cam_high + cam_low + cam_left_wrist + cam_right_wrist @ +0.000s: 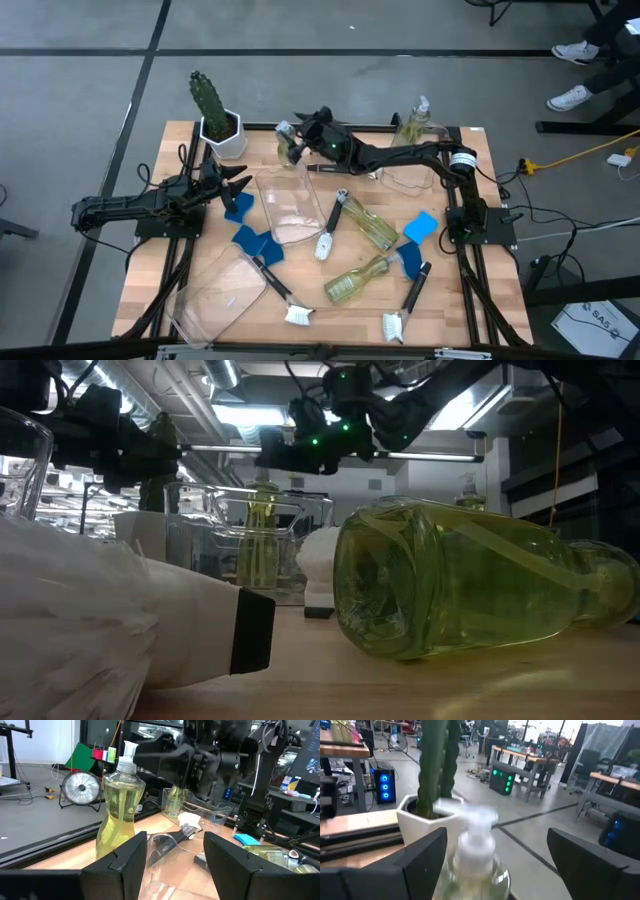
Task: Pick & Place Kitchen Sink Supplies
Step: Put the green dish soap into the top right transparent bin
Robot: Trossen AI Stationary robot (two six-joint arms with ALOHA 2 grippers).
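The right gripper (pixel 290 140) is hovering with jaws spread wide around the pump head of an upright soap bottle (pixel 288 150) at twelve o'clock on the table (pixel 470 305), gripping nothing yet. The cactus (pixel 208 98) is standing at ten o'clock of it. The left gripper (pixel 243 183) is waiting at nine o'clock, jaws also released. The bottle is looking smooth, slippery and bottom-heavy with liquid; grasping the narrow neck under the pump seems safest. Other bottles, sponges and brushes are lying around the clear bins (pixel 290 205).
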